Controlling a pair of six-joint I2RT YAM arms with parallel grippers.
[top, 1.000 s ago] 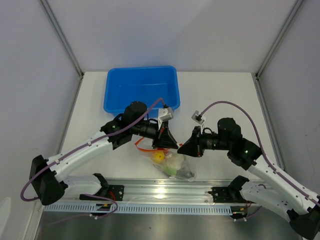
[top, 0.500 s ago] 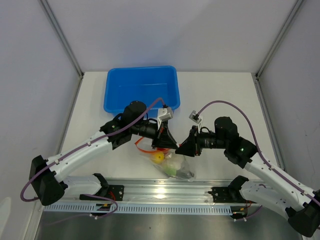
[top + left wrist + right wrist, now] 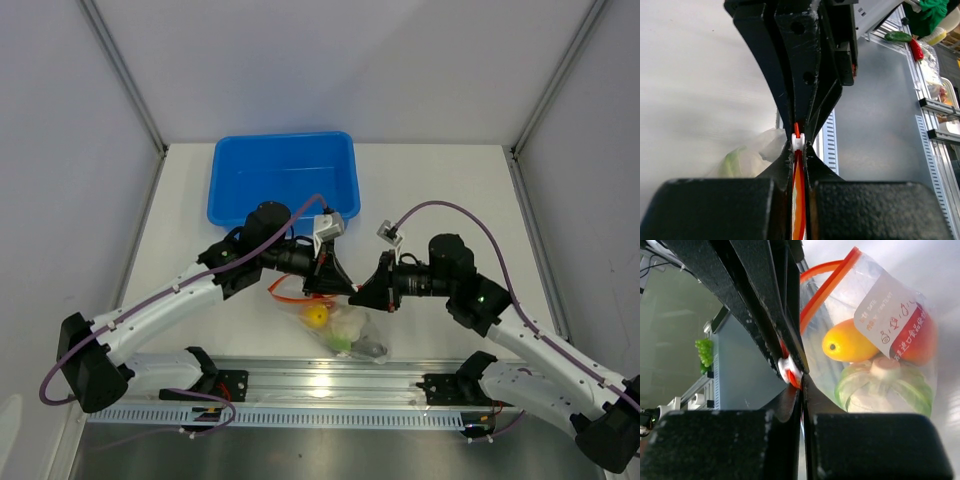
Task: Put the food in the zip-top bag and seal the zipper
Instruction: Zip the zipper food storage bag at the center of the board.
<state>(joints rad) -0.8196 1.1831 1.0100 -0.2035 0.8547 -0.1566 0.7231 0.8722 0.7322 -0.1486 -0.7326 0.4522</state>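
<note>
Over the table (image 3: 450,200), we saw L gripper (image 3: 343,288) & R gripper (image 3: 360,294), tip to tip, clamped on the zipper (image 3: 798,215); its unsealed length lay L-ward.

The top view looks steeply down from above and behind, far enough to take in the whole bench (image 3: 450,180). Each wrist view sits just behind its own jaws, looking out along them at very close range. The two face each other: each sees the other's jaws tip to tip, with the zipper (image 3: 798,210) between. The bag (image 3: 880,340) beside the jaws shows in all three.
</note>
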